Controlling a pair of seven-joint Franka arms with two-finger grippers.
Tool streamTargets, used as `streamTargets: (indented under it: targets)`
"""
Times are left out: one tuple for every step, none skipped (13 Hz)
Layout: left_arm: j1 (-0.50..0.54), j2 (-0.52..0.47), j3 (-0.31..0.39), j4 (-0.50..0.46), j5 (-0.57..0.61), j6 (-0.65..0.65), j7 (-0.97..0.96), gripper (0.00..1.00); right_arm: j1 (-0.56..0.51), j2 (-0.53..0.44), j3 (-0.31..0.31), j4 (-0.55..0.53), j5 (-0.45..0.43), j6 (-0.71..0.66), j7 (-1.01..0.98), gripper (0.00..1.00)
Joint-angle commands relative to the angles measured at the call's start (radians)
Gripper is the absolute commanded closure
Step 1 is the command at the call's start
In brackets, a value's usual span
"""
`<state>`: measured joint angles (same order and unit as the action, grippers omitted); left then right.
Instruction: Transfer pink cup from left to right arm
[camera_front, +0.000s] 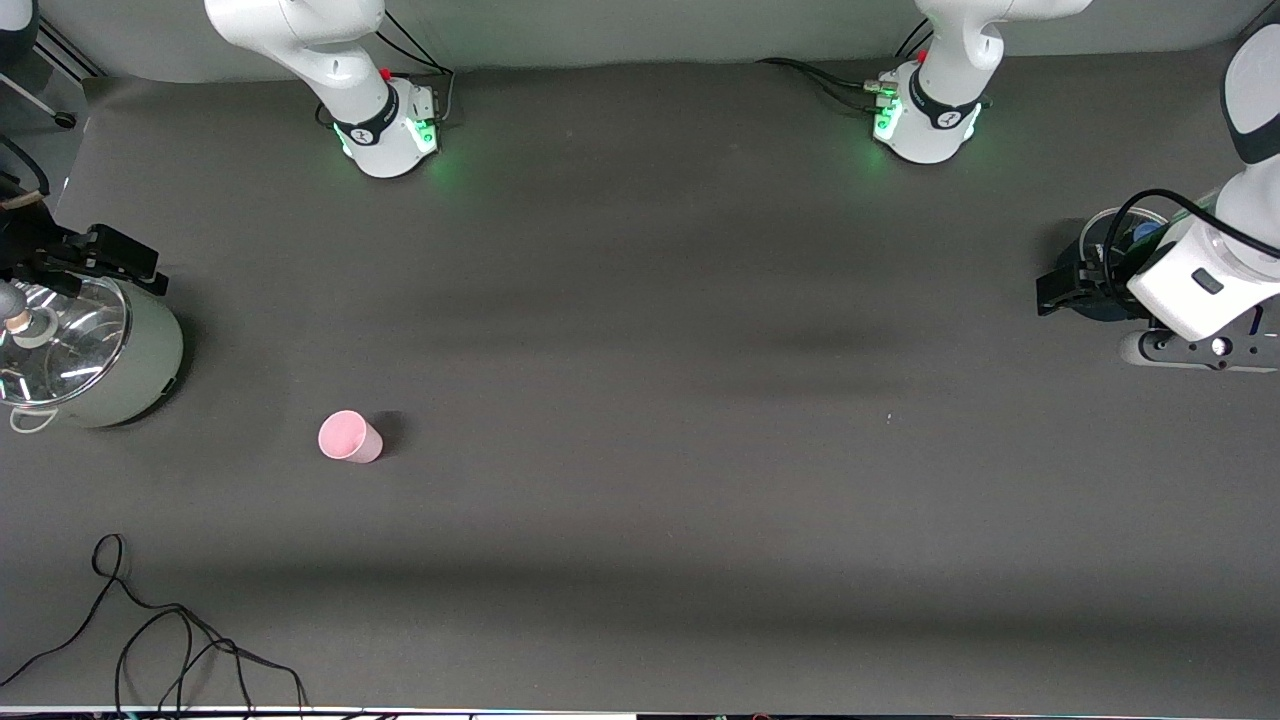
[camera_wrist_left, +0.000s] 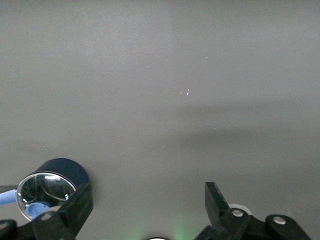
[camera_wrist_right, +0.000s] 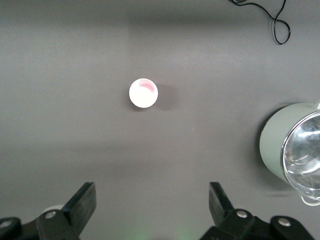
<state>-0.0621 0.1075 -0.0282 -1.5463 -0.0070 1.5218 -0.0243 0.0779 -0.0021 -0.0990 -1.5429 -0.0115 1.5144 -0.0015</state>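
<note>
The pink cup (camera_front: 350, 437) stands upright on the dark table mat toward the right arm's end, with nothing touching it. In the right wrist view the pink cup (camera_wrist_right: 143, 93) shows as a pale round rim from above. My right gripper (camera_front: 130, 265) hangs open and empty above the big pot's rim, well apart from the cup; its jaws (camera_wrist_right: 152, 190) stand wide over bare mat. My left gripper (camera_front: 1055, 293) is up at the left arm's end of the table beside a dark blue pot, and it (camera_wrist_left: 147, 192) is also open with nothing between its fingers.
A pale green pot (camera_front: 140, 350) with a glass lid (camera_wrist_right: 302, 150) sits at the right arm's end. A dark blue pot (camera_wrist_left: 67, 169) with a glass lid stands at the left arm's end. A loose black cable (camera_front: 150, 625) lies near the front edge.
</note>
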Motion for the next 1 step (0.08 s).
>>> streamTargets:
  targets:
    - [-0.019, -0.002, 0.019, 0.017, -0.013, -0.025, 0.014, 0.00, -0.003, 0.016, -0.001, 0.029, 0.018, -0.002, -0.015, 0.00]
